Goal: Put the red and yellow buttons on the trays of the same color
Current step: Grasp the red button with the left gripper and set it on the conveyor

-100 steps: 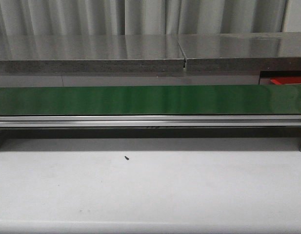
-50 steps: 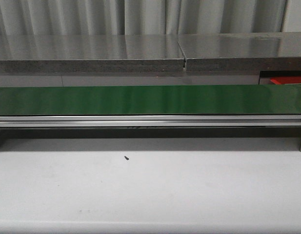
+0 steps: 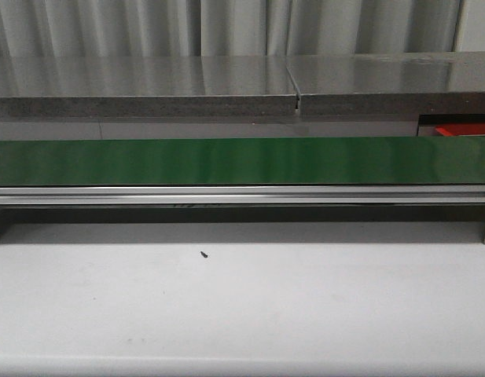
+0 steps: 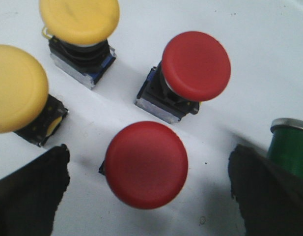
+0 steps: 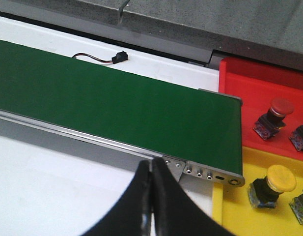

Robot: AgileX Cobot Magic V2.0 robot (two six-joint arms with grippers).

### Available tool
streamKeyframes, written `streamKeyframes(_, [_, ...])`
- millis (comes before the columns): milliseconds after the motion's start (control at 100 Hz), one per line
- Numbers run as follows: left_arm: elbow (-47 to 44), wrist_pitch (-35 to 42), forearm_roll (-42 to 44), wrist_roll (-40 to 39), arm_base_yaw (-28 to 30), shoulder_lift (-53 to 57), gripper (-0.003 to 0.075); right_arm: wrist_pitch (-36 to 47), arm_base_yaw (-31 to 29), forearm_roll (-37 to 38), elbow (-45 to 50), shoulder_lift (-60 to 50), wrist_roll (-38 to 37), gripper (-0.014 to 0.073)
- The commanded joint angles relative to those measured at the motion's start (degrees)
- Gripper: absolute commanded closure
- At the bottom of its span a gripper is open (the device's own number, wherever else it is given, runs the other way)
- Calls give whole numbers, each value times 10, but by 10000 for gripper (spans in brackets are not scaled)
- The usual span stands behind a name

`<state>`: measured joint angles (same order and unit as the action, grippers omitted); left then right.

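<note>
In the left wrist view my left gripper (image 4: 147,194) is open, its black fingers (image 4: 28,189) wide apart on either side of a red button (image 4: 146,164) standing on a white surface. A second red button (image 4: 195,66) and two yellow buttons (image 4: 80,19) (image 4: 16,88) stand beyond it. In the right wrist view my right gripper (image 5: 151,172) is shut and empty above the white table, near the end of the green belt. A red tray (image 5: 249,93) holds a red button (image 5: 275,114); a yellow tray (image 5: 249,219) holds a yellow button (image 5: 274,184).
Part of the green belt shows by my left gripper's right finger. The green conveyor belt (image 3: 242,160) runs across the front view, with a grey counter (image 3: 140,86) behind and a white table (image 3: 242,306) in front. A sliver of the red tray (image 3: 464,129) shows at right.
</note>
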<state>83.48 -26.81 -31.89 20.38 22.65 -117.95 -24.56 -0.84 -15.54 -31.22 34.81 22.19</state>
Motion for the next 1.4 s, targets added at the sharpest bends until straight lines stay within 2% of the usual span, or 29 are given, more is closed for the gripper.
streamKeyframes(0, [19,30,-14,-5,1,29,211,39,0,-6,-15,0,4,659])
streamKeyframes(310, [19,29,-10,-5,1,30,585,39,0,-6,-15,0,4,659])
streamKeyframes(390, [19,20,-10,-5,1,39,662,39,0,-6,-15,0,4,659])
streamKeyframes(520, [19,2,-10,-4,1,69,739,39,0,-6,-15,0,4,659])
streamKeyframes(840, [9,-71,-12,-3,-24,188,739,39,0,-6,-15,0,4,659])
streamKeyframes(1110, [-54,-65,-13,7,-93,229,739,39,0,-6,-15,0,4,659])
streamKeyframes(1390, [-114,-5,-14,7,-144,229,738,39,0,-6,-15,0,4,659])
